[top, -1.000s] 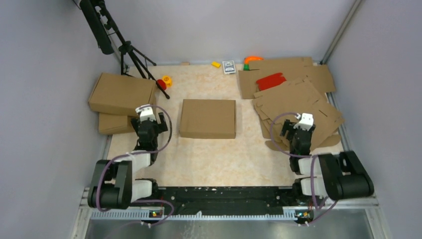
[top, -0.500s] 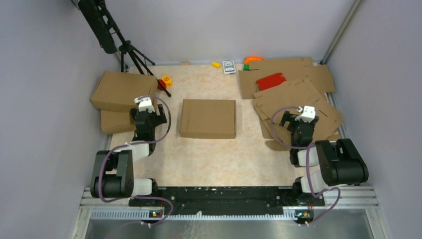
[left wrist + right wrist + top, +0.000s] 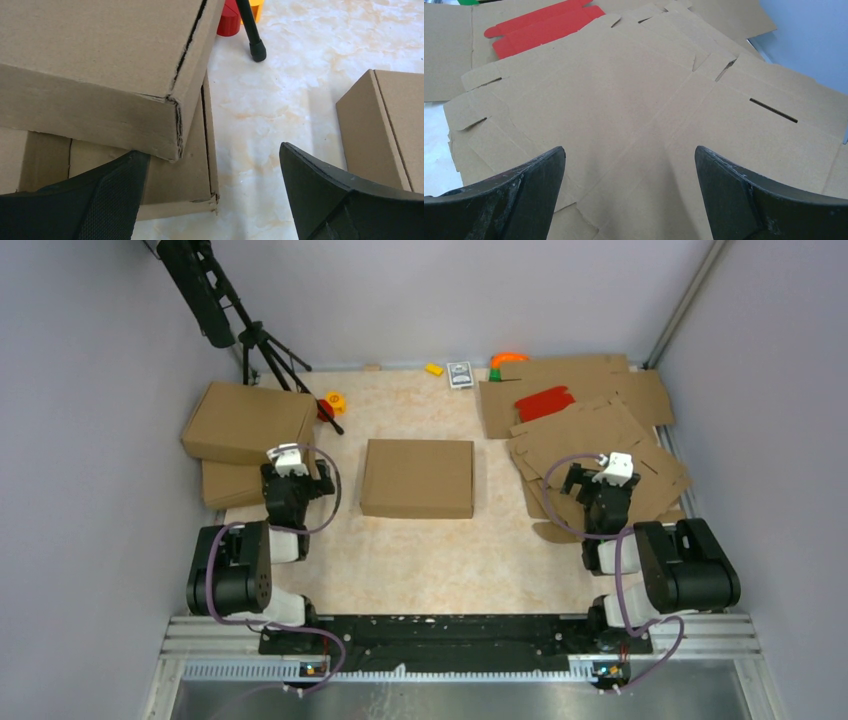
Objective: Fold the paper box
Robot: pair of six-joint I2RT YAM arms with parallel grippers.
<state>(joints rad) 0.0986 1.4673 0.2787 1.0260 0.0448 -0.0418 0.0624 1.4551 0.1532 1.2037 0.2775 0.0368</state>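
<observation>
The paper box (image 3: 417, 478) lies shut and flat in the middle of the table, a plain brown mailer. Its left corner shows at the right of the left wrist view (image 3: 385, 125). My left gripper (image 3: 288, 468) is open and empty, left of the box and apart from it. In its wrist view (image 3: 212, 155) it hangs at the right edge of a stack of folded boxes. My right gripper (image 3: 600, 480) is open and empty. In its wrist view (image 3: 629, 149) it hovers over the flat cardboard sheets (image 3: 624, 100), touching none.
Two folded boxes (image 3: 245, 425) are stacked at the left, one skewed on the other (image 3: 100, 50). A heap of flat sheets (image 3: 590, 430) with a red sheet (image 3: 545, 402) fills the right. A tripod (image 3: 260, 340) stands at the back left, with small toys (image 3: 334, 400) by its foot.
My left gripper has shifted a little toward the back of the table. My right gripper rose and shifted slightly and opened wider a second ago and has since held still.
</observation>
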